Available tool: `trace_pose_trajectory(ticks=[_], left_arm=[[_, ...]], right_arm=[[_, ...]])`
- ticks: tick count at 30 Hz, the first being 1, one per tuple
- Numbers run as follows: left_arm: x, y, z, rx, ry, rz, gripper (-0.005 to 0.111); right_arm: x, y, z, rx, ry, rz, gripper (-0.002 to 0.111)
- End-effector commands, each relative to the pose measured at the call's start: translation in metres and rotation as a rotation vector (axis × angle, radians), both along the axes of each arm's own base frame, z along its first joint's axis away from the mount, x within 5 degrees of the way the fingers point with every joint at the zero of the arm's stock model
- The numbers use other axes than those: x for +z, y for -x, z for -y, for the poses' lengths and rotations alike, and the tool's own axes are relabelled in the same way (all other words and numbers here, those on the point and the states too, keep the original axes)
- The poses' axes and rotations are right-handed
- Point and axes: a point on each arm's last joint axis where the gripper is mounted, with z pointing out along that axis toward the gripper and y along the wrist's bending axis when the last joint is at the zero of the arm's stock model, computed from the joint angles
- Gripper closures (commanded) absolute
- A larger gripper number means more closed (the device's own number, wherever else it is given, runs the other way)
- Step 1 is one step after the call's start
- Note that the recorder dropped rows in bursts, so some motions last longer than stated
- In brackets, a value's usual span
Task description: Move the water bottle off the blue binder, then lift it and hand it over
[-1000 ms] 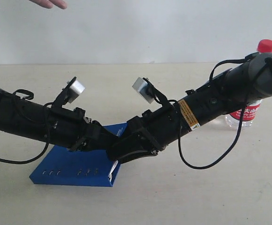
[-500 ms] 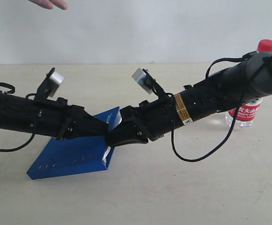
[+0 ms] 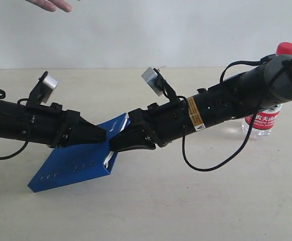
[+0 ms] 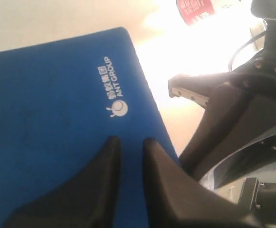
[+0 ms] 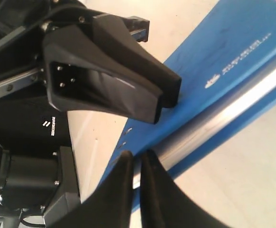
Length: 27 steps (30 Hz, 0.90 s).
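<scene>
Left wrist view: the left jaws sit a sliver apart over the blue binder's (image 4: 47,104) cover, beside its white logo (image 4: 115,92); a grip cannot be told. The right wrist view shows the right jaws clenched together at the binder's silver edge strip (image 5: 223,118). Exterior view: the binder is tilted, its long axis rising from near-left toward both jaws. The water bottle (image 3: 260,123) stands upright on the surface (image 3: 186,201), well apart to the right.

A plain off-white wall (image 3: 161,30) filled the back of the scene, evenly lit. Below it lay a broad, matte beige tabletop (image 3: 201,211), meeting the wall in a straight horizontal line. The light was soft and diffuse, though the left wrist view showed the surface bleached, seemingly by glare.
</scene>
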Motion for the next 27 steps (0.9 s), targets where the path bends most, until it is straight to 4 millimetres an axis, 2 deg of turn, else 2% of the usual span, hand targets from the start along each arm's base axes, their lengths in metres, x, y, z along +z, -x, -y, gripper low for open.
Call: trace_pose_trajectory(ticks=[1,6,11,12,14,15,16,17,18,19,20,22,25,27], left_arm=[[-0.014,0.01,-0.003,-0.118,-0.12,0.029,0.088],[-0.014,0.014,-0.002,-0.241,-0.131,0.119,0.088],[-0.001,0.002,-0.002,-0.22,-0.065,0.177,0.088],[0.003,-0.002,-0.006,-0.226,-0.086,0.18,0.088],[0.002,-0.014,-0.023,-0.07,-0.231,0.128,0.088],[0.003,-0.019,-0.033,0.0,-0.288,0.145,0.088],[0.004,-0.021,-0.036,0.016,-0.298,0.151,0.088],[0.003,-0.021,-0.04,0.028,-0.302,0.149,0.088],[0.002,-0.023,-0.044,0.043,-0.324,0.154,0.088],[-0.001,-0.026,-0.053,0.113,-0.381,0.121,0.088],[-0.003,-0.028,-0.057,0.155,-0.42,0.108,0.088],[-0.006,-0.03,-0.064,0.198,-0.502,0.114,0.088],[-0.007,-0.028,-0.062,0.162,-0.496,0.111,0.087],[-0.01,-0.027,-0.062,0.141,-0.495,0.101,0.08]], right_arm=[[0.024,-0.001,-0.004,0.007,-0.141,0.023,0.108],[0.024,-0.001,-0.004,0.005,-0.14,0.023,0.108],[0.024,-0.002,-0.004,0.001,-0.131,0.017,0.108],[0.019,-0.003,-0.002,-0.016,-0.078,0.026,0.108],[0.005,-0.005,0.003,-0.041,0.082,0.012,0.108],[-0.001,-0.004,0.007,-0.048,0.168,-0.027,0.105],[-0.002,-0.005,0.007,-0.068,0.175,-0.054,0.099],[-0.006,-0.004,0.007,-0.08,0.18,-0.095,0.085],[-0.009,-0.005,0.006,-0.085,0.189,-0.097,0.076],[-0.013,-0.006,0.007,-0.097,0.202,-0.098,0.06],[-0.015,-0.007,0.008,-0.108,0.21,-0.096,0.055],[-0.017,-0.011,0.009,-0.142,0.234,-0.077,0.053],[-0.018,-0.015,0.01,-0.187,0.246,-0.066,0.053],[-0.019,-0.018,0.011,-0.218,0.264,-0.053,0.053]])
